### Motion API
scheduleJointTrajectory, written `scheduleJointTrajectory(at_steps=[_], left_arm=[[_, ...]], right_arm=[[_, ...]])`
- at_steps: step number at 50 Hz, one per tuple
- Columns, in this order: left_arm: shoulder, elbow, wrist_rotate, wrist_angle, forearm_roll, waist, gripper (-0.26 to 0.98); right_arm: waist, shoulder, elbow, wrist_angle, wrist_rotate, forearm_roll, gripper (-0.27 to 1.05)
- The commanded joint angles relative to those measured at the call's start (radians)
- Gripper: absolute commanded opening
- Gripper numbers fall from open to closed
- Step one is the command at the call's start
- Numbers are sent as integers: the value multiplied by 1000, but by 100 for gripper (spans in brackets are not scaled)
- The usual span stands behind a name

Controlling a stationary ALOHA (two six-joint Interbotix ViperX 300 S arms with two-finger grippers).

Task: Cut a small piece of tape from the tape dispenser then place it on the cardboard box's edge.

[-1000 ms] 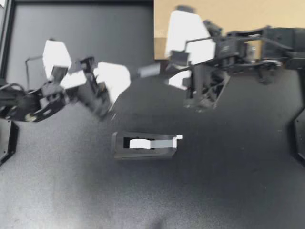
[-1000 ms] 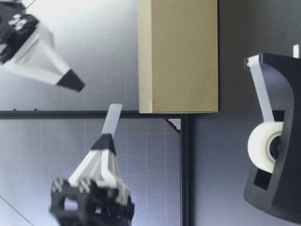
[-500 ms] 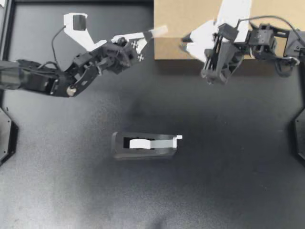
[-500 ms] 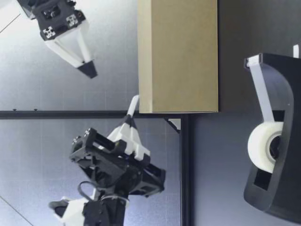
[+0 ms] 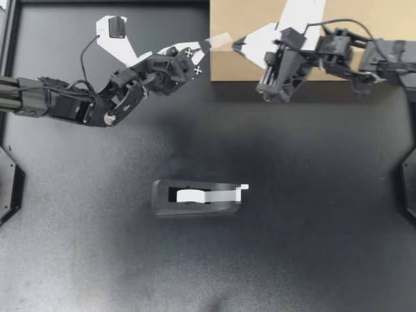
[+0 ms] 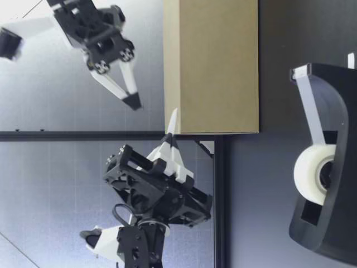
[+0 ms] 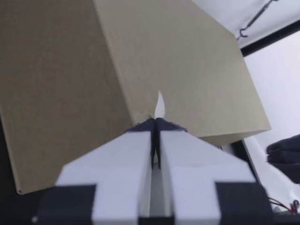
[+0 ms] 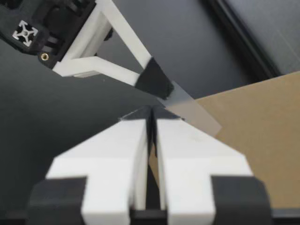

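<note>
A matte black table [image 5: 312, 247] fills the overhead view. Its surface is slightly grainy, with a soft pale sheen of light across the middle (no hard-edged shadows). A thin black rail [image 5: 9, 52] borders its left and far edges. Seen from table height, a pale grey wall [image 6: 33, 184] with a faint grid stands behind the table, and one slim black upright post [image 6: 56, 135] rises in front of it.

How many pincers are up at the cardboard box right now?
2. My left pincer is at the cardboard box's edge, shut on the tape piece. My right pincer, nearly shut with nothing in it, hangs over the box just beside it. Neither is hidden.
</note>
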Motion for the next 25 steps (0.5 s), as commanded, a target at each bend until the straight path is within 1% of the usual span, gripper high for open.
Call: scheduleJointTrajectory(at_steps=[1, 12, 25], left_arm=[[-14, -11, -2, -3, 3, 8, -10], [-12, 0, -2, -3, 3, 9, -10], [-11, 17, -3, -3, 2, 9, -10]], right_arm=[[-9, 11, -41, -12, -5, 2, 2], [-26, 91, -87, -12, -9, 2, 2], [-31, 140, -115, -12, -9, 2, 2]])
